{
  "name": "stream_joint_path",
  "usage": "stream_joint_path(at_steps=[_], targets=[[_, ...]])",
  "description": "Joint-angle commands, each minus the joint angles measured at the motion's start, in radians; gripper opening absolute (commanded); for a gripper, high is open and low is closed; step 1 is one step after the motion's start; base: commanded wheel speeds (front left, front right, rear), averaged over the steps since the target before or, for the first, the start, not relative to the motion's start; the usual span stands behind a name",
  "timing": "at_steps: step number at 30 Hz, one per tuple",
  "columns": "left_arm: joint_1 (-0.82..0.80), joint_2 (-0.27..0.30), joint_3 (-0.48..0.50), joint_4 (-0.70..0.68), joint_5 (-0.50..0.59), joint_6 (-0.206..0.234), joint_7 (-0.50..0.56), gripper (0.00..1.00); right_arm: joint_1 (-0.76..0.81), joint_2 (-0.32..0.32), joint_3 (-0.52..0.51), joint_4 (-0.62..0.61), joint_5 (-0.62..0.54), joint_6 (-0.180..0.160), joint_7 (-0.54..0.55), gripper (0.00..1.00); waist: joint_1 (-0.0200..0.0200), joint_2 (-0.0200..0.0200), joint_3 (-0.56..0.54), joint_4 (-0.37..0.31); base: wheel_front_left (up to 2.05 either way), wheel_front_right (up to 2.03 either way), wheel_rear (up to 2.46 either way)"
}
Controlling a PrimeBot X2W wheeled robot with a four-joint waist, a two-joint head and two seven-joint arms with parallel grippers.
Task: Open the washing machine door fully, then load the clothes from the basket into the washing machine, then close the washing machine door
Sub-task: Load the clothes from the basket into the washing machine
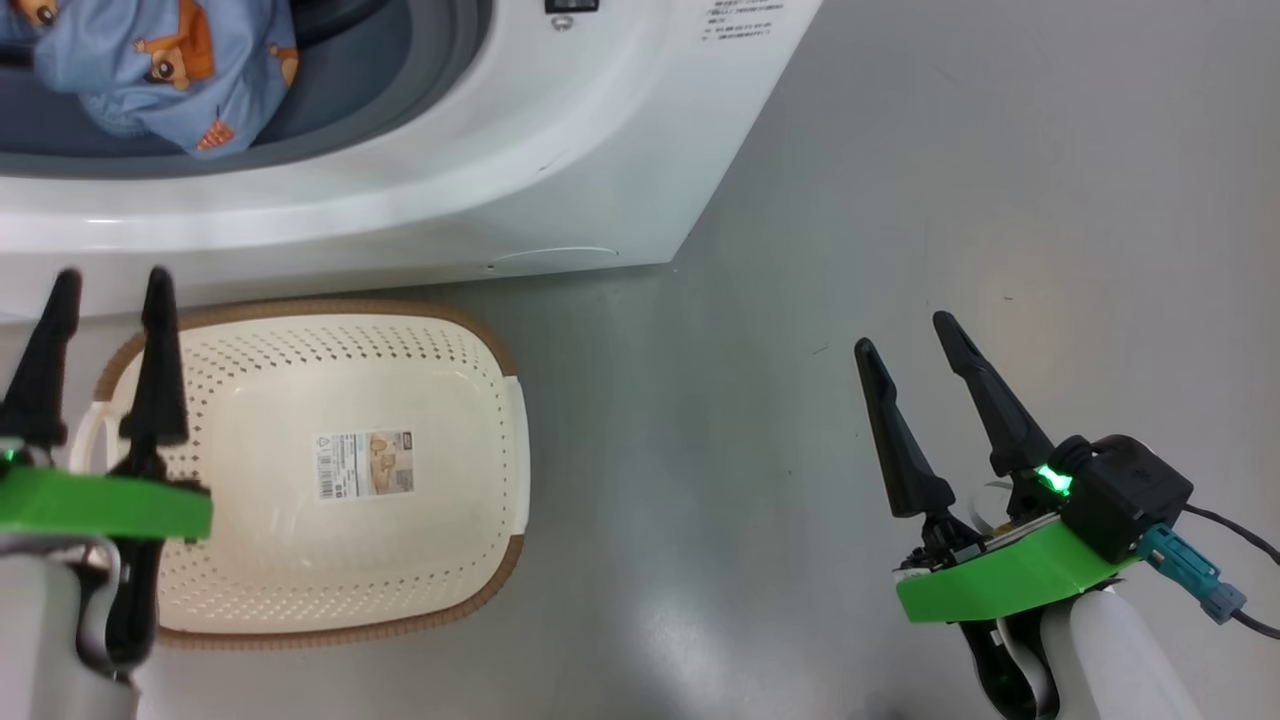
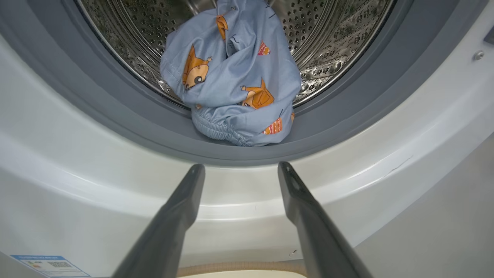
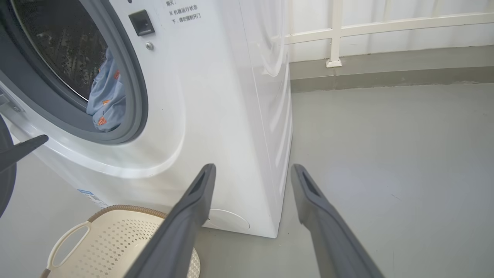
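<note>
The washing machine [image 1: 600, 150] stands with its round opening uncovered. The clothes [image 1: 165, 70], a light blue bundle with orange prints, lie in the drum's mouth and sag over the grey gasket [image 2: 115, 116]; they also show as the clothes [image 2: 235, 85] and the clothes [image 3: 106, 96]. On the floor before the machine sits the basket [image 1: 470, 420], holding only its paper label. My left gripper [image 1: 110, 290] is open over the basket's left end, pointing at the machine, with nothing between its fingers [image 2: 185, 200]. My right gripper [image 1: 900, 332] is open above bare floor. Whether a dark curved edge [image 3: 5, 181] is the washing machine door, I cannot tell.
Grey floor [image 1: 1000, 200] spreads to the right of the machine. A small round flap [image 3: 227, 220] is at the machine's lower front corner. A white railing and a low kerb [image 3: 386, 73] run behind. A blue label sticker [image 2: 50, 265] sits low on the machine's front.
</note>
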Motion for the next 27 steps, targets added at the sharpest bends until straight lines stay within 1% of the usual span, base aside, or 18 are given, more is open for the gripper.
stream_joint_path(at_steps=[1,13,15,22,27], targets=[[-0.041,0.047,0.016,0.000,-0.009,-0.003,-0.004,1.00,0.010,0.002,0.025,-0.024,-0.005,0.002,-0.005,1.00,0.0000,-0.0001,0.004,-0.002,0.00,0.00,0.00],[-0.320,0.099,-0.154,0.173,-0.061,-0.003,0.045,1.00,-0.016,0.012,0.043,-0.020,-0.003,0.002,-0.005,1.00,0.0000,-0.0001,0.030,-0.024,0.00,0.00,0.00],[-0.336,0.102,-0.164,0.188,-0.064,-0.003,0.046,1.00,-0.018,0.012,0.045,-0.019,-0.002,0.002,-0.005,1.00,0.0000,-0.0001,0.031,-0.027,0.00,0.00,0.00],[-0.414,0.116,-0.249,0.295,-0.082,-0.003,0.044,1.00,-0.016,0.015,0.050,-0.018,0.001,0.002,-0.005,1.00,0.0000,-0.0001,0.031,-0.042,0.00,0.00,0.00],[-0.464,0.123,-0.287,0.378,-0.089,-0.003,0.032,1.00,-0.014,0.016,0.055,-0.017,0.002,0.002,-0.005,1.00,0.0000,-0.0001,0.026,-0.048,0.00,0.00,0.00]])
